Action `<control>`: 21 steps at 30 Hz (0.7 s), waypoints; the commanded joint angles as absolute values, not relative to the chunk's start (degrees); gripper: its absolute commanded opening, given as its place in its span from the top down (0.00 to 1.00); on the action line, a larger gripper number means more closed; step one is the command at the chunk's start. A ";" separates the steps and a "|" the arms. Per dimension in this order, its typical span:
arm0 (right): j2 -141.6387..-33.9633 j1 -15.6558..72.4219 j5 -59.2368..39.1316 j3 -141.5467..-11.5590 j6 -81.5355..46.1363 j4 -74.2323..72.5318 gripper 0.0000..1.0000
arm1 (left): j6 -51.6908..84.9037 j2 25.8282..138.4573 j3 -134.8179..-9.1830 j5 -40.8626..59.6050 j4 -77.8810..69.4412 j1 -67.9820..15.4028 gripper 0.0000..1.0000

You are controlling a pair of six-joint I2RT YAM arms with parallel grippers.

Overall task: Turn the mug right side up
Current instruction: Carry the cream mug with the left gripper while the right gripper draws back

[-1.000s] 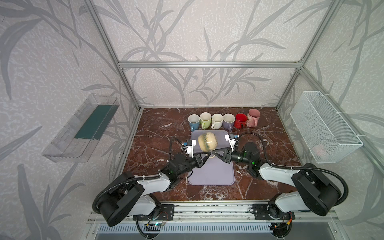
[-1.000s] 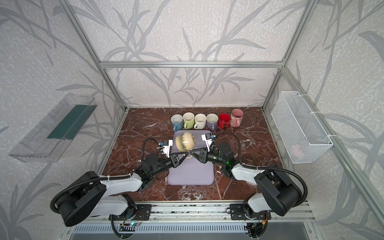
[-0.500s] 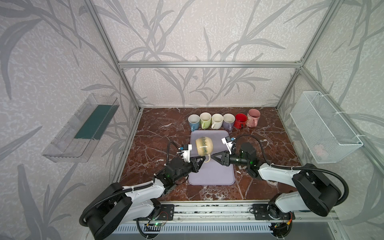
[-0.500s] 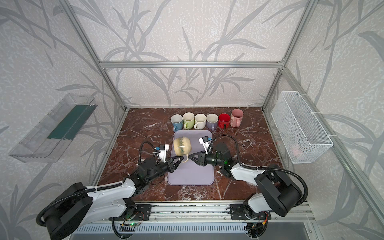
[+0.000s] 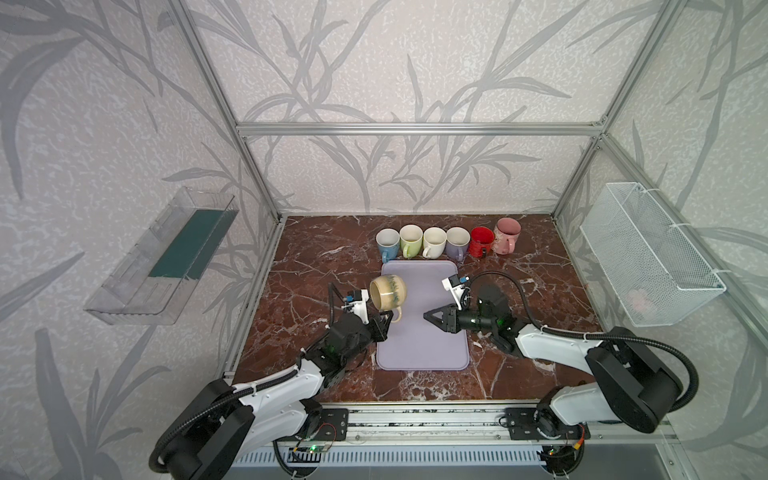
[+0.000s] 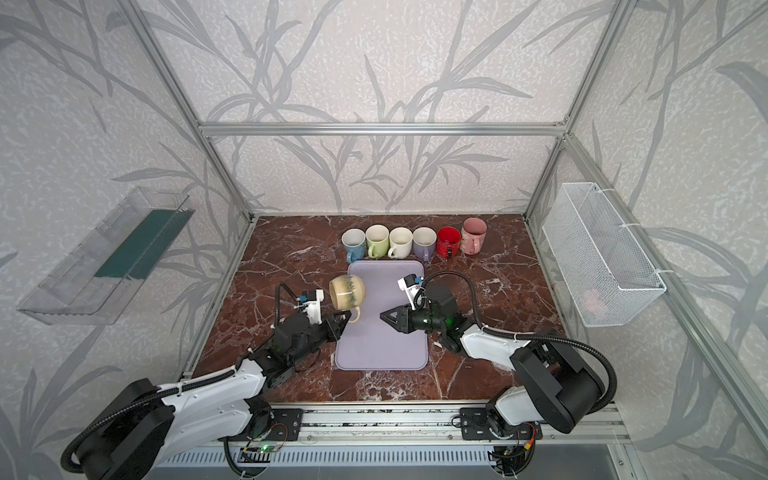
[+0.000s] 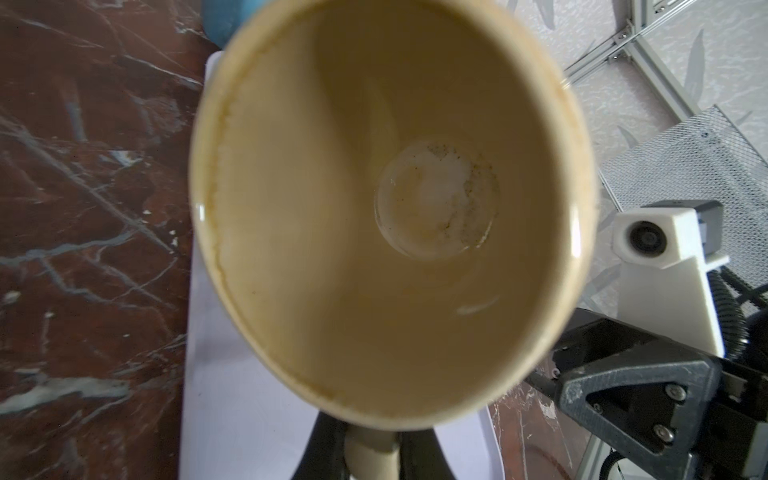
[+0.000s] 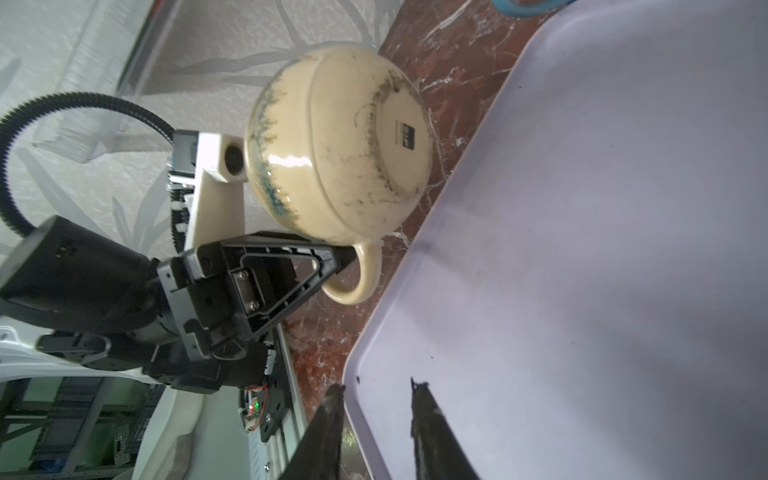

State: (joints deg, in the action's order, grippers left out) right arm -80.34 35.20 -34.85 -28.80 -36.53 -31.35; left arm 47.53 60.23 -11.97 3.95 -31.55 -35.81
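Right end effector backs off, parted and empty; left end effector clamps the mug by its handle to rotate it.

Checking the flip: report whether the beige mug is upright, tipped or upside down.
Tipped on its side. The left claw holds the beige mug by its handle, mouth facing that arm, base toward the right claw.

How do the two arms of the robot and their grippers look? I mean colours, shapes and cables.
Both the left arm and the right arm have white shells with black joints and a black ribbed cable. The left gripper and the right gripper are black, with triangular open-frame fingers and visible screws. Each wrist carries a white camera mount.
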 commanded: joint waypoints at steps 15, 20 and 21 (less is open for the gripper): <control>-74.82 35.21 -29.87 -29.31 -30.36 -18.28 0.70 | 41.16 55.37 -27.11 7.15 -8.53 -22.32 1.00; -75.75 35.23 -30.82 -28.40 -31.96 -20.43 0.70 | 37.78 60.74 -33.68 9.14 -1.47 -18.55 1.00; -75.76 35.16 -31.01 -28.18 -32.14 -20.71 0.70 | 37.06 61.95 -35.04 9.57 -0.18 -17.94 1.00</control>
State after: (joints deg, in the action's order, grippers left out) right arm -75.85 35.20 -30.50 -28.82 -31.64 -19.16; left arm 40.80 60.55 -29.52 7.86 -0.67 -19.25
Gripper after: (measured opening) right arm 0.301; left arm 0.135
